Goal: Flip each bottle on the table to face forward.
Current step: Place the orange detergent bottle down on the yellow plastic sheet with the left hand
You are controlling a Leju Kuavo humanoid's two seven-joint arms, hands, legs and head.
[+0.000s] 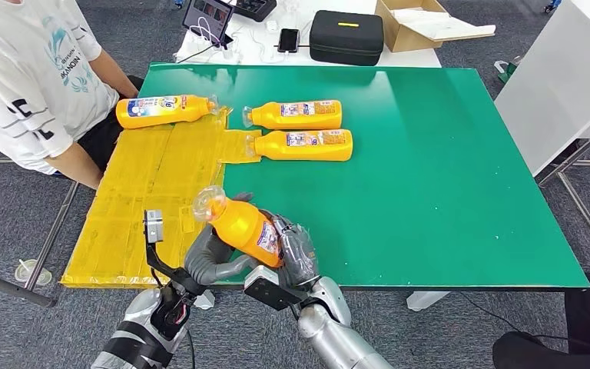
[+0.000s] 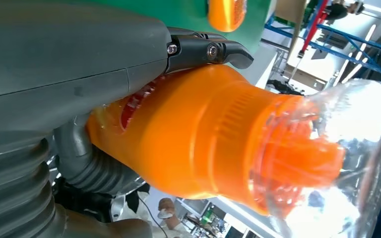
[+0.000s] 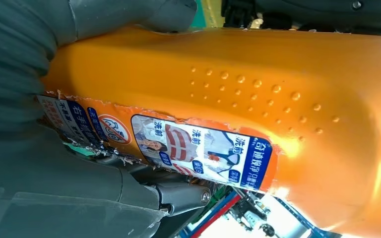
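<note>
Above the table's near edge, my right hand holds an orange bottle [image 1: 242, 224] with a clear cap, lifted and tilted, cap toward the far left. My left hand [image 1: 209, 260] is open beside it; my right hand [image 1: 296, 250] grips its base end. The left wrist view shows the bottle's neck and cap [image 2: 278, 158] close up under my fingers [image 2: 213, 49]. In the right wrist view its torn label [image 3: 198, 148] and dotted orange side show. Three more orange bottles lie on their sides farther back: one at the far left [image 1: 165, 110] and two mid-table [image 1: 296, 115] [image 1: 305, 144].
A green table [image 1: 445, 177] carries a yellow taped sheet [image 1: 150, 207] on its left part. A person in a white shirt [image 1: 23, 77] sits at the table's left. Behind the table lie a black case [image 1: 346, 36], a cardboard box [image 1: 422, 21] and a phone [image 1: 288, 38].
</note>
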